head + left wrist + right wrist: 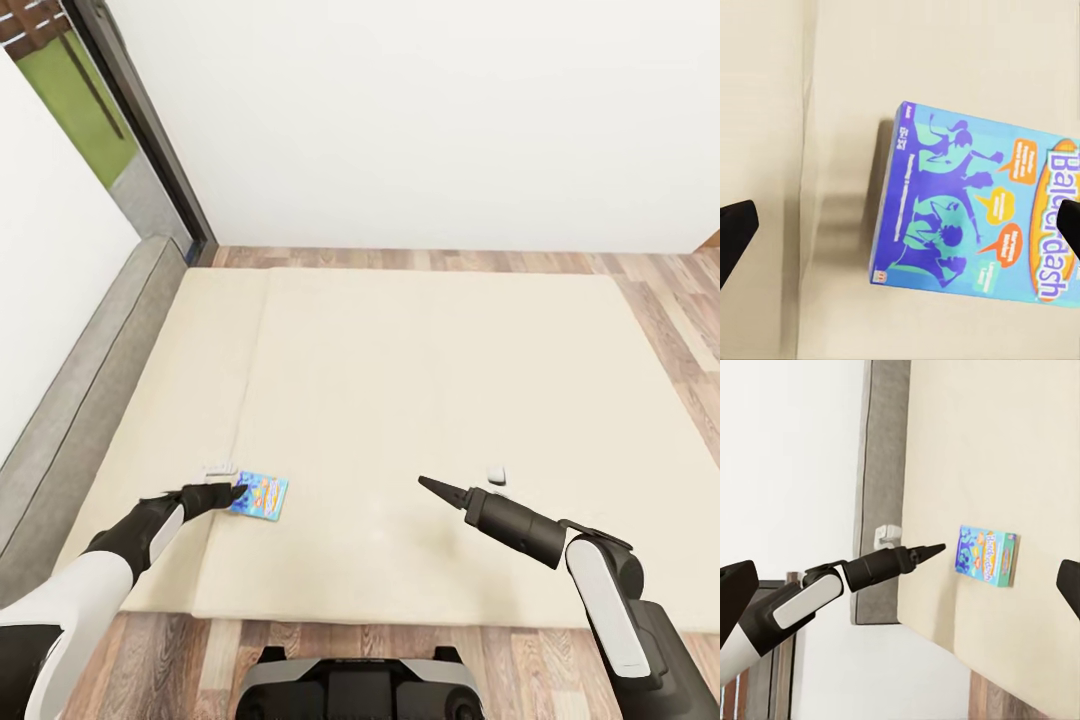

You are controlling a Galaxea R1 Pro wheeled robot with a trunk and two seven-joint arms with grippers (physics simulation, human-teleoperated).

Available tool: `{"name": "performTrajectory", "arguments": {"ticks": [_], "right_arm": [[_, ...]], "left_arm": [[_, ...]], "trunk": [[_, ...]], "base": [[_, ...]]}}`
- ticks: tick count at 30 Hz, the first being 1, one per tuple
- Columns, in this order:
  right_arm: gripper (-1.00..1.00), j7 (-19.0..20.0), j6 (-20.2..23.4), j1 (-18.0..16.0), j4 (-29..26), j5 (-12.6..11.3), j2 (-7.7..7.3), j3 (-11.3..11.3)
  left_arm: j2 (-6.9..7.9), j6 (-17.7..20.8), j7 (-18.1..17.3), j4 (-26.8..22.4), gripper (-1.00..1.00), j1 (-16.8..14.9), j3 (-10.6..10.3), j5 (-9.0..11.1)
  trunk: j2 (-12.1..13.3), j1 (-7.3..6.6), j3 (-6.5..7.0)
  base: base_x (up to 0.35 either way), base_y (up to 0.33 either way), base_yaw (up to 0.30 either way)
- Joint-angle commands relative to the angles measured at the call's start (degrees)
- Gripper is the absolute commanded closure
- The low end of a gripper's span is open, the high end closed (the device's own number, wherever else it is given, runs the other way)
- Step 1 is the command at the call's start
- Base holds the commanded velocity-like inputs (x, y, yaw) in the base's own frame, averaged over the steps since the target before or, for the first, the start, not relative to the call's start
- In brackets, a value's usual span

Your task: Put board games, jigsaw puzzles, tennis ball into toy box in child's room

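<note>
A narrow blue board game [260,495] marked "Balderdash" lies flat on the beige bed [420,390], near its front left corner. My left gripper [236,490] hovers at the box's left end, open. In the left wrist view the box [975,225] sits mostly toward one fingertip [1069,222], and my left gripper [900,225] has its jaws wide apart. My right gripper [432,486] hangs open over bare mattress well to the right of the box. From the right wrist view I see the box [986,556] and my left gripper [934,549] beside it.
The low grey headboard [85,400] runs along the bed's left side against a white wall. A tall window [85,95] is at the back left. Two small white blocks [218,467] [497,474] sit on the mattress. Wood-plank floor [660,300] surrounds the bed.
</note>
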Motion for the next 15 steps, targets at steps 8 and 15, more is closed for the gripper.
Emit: {"name": "performTrajectory", "arguments": {"ticks": [8, 15], "right_arm": [[-1.00, 0.16, -0.49, -0.03, -0.02, 0.05, 0.01, -0.05], [-1.00, 0.16, -0.54, -0.03, -0.02, 0.08, -0.04, -0.13]], "left_arm": [[-0.89, -0.09, -0.11, -3.19, -1.00, -0.01, -0.21, 0.72], [-2.26, 0.13, -0.23, -4.57, -1.00, -0.05, -0.28, 0.63]], "trunk": [[-0.09, 0.03, -0.81], [-0.09, 0.03, -1.46]], "base": [[0.000, 0.000, 0.000], [0.000, 0.000, 0.000]]}}
